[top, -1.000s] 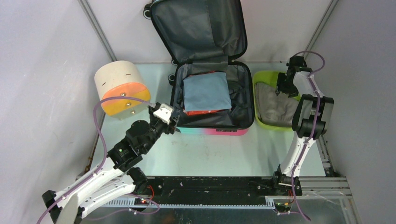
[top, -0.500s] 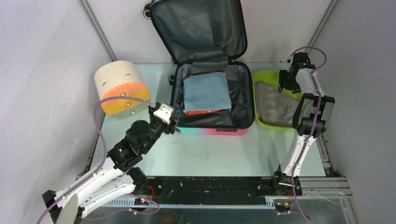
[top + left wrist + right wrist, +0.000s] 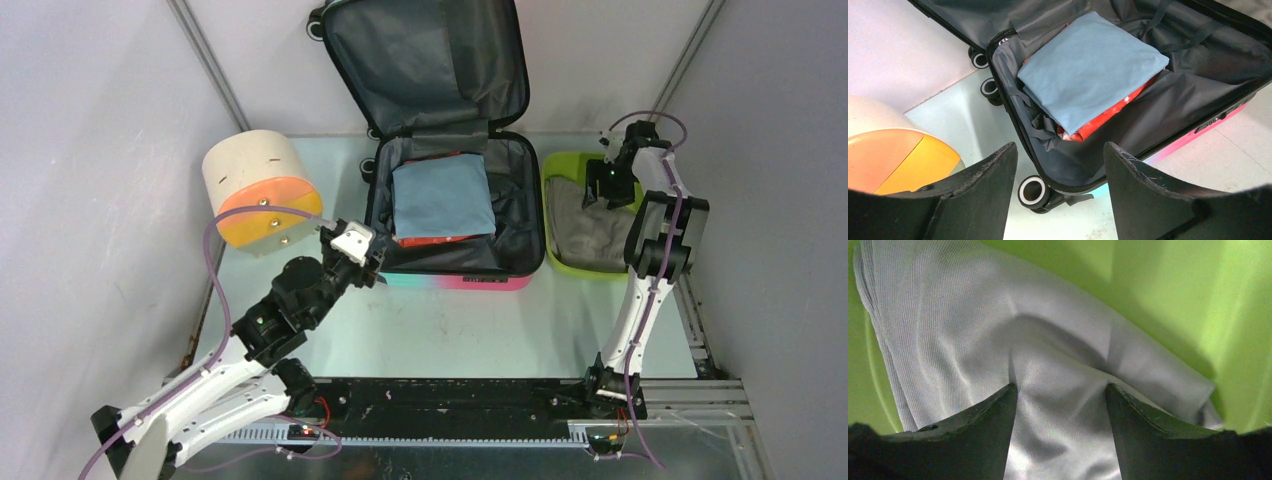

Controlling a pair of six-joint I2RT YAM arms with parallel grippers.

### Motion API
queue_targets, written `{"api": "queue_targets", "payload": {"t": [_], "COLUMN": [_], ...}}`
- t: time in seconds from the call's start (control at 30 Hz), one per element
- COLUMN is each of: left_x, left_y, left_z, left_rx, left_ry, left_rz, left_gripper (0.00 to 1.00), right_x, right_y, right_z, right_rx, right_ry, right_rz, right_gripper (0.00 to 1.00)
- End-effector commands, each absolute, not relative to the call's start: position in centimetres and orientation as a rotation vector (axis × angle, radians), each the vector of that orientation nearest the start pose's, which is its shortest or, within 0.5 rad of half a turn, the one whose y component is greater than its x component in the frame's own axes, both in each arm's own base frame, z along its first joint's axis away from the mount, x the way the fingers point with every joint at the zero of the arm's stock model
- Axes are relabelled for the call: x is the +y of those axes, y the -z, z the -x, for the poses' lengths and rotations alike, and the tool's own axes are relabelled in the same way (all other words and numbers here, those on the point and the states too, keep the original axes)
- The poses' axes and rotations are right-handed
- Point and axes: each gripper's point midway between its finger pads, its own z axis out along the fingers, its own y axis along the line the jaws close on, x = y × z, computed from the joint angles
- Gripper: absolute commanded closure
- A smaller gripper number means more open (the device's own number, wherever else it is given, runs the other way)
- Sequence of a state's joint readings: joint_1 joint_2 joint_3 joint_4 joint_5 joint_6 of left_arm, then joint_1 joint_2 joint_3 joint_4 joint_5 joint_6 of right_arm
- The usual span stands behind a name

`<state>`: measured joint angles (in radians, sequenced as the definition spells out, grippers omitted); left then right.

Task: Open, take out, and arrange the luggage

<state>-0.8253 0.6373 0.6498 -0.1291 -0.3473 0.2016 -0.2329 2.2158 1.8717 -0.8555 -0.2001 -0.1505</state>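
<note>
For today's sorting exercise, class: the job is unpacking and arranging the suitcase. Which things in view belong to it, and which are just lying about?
Belongs to the job: open pink-to-teal hard-shell suitcase; folded blue cloth and red garment inside it; probably the lime-green plastic tub holding a grey ribbed cloth.
Lying about: cream-and-orange cylinder.

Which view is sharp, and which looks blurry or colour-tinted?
Top external: sharp and evenly lit over the luggage. Left wrist: crisp on the blue folded cloth. Right wrist: soft close-up of grey cloth, with a green cast from the lime-green tub.
</note>
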Motion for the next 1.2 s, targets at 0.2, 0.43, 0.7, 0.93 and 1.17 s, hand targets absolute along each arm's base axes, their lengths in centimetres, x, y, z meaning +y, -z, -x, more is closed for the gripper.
{"api": "queue_targets", "payload": {"t": [0.2,0.43,0.7,0.93,1.17], "left_x": [-16.5,-16.8,-16.8,-17.0,-17.2], "left_y": [-26.8,-26.3,-26.0,-25.5,-25.1], "left_z": [-24.4,-24.5,-24.6,-24.8,-25.0], "left_rx": [1.556,1.575,1.584,1.598,1.613], "left_ry": [0.174,0.174,0.167,0.157,0.147], "left_rz": [-0.6,-0.611,-0.616,-0.626,-0.636], "left_gripper": [0.29,0.29,0.29,0.29,0.29], "right_x": [-7.6,-7.9,-10.4,-11.0,-11.9], "right_y": [-6.2,-7.7,-11.3,-12.8,-11.3], "right_z": [-49.3,-50.1,-52.4,-54.8,-56.3], "right_rx": [2.65,2.519,2.366,2.278,2.3], "right_ry": [-0.294,-0.206,0.037,0.094,0.109], "right_rz": [0.068,0.139,0.174,0.218,0.17], "right_gripper": [0.61,1.0,1.0,1.0,0.96]}}
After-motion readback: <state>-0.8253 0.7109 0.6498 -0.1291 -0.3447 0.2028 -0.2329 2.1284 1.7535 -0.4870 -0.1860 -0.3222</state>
